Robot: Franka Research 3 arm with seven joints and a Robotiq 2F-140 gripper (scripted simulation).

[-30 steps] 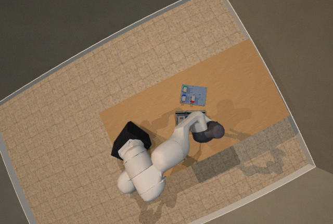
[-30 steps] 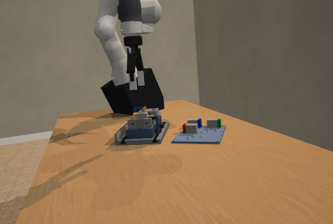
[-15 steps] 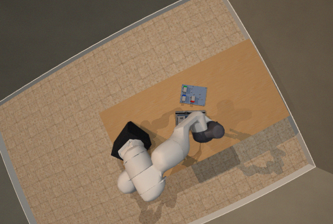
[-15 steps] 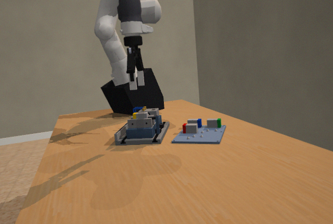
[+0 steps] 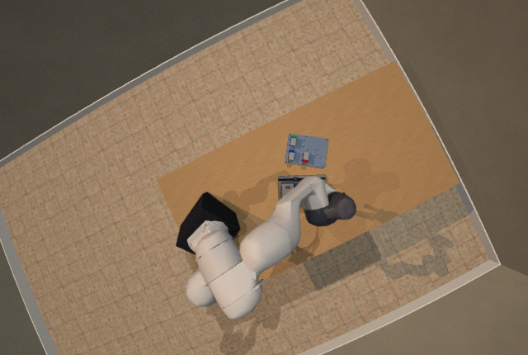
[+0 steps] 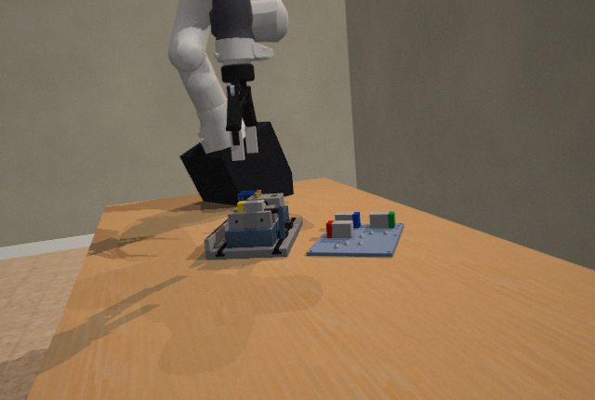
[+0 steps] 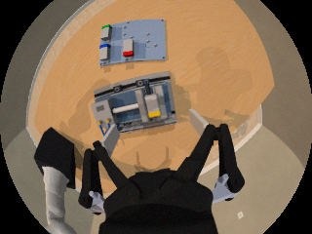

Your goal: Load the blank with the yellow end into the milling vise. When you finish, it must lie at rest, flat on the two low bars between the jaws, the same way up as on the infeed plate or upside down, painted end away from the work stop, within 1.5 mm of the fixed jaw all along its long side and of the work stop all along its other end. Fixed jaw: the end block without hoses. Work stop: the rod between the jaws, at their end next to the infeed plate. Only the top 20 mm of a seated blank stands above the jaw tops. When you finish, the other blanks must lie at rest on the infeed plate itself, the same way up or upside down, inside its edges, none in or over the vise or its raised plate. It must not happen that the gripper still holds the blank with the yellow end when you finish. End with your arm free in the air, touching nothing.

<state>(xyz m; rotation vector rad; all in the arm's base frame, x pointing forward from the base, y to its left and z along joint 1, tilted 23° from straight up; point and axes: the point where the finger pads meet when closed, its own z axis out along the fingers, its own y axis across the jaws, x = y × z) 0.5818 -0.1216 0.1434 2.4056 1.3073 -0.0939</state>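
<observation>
Fingers [image 6: 237, 151] of mine are spread wide and released, with nothing between them. In the exterior view I hold them upright above the vise [image 5: 287, 189] [image 6: 252, 237] [image 7: 132, 85], well apart from it, left of the frame's center.

The blank with the yellow end [image 6: 253, 206] [image 7: 152, 103] sits in the vise, near the frame's center in my wrist view. It lies between the fixed jaw [image 6: 249, 219] [image 7: 161, 103] and the other jaw, its top showing above them. Its yellow end faces the bottom of that frame, away from the work stop [image 7: 147, 88] and the infeed plate [image 5: 318, 150] [image 6: 367, 242] [image 7: 158, 49]. I cannot tell whether it touches the fixed jaw or the stop all along. My arm [image 5: 271, 244] [image 6: 191, 45] [image 7: 55, 195] hides it in the top view.

Three other blanks rest on the infeed plate, toward its left side in the top view: the green-ended blank [image 5: 293, 142] [image 6: 378, 220] [image 7: 105, 34] nearest the upper left corner, the blue-ended blank [image 5: 291, 156] [image 6: 344, 217] [image 7: 104, 54] below it, and the red-ended blank [image 5: 305, 156] [image 6: 342, 229] [image 7: 128, 46] to the right of the blue one. Plate and vise stand near each other on the wooden counter [image 5: 362, 107] [image 6: 336, 328] [image 7: 234, 63], apart.
</observation>
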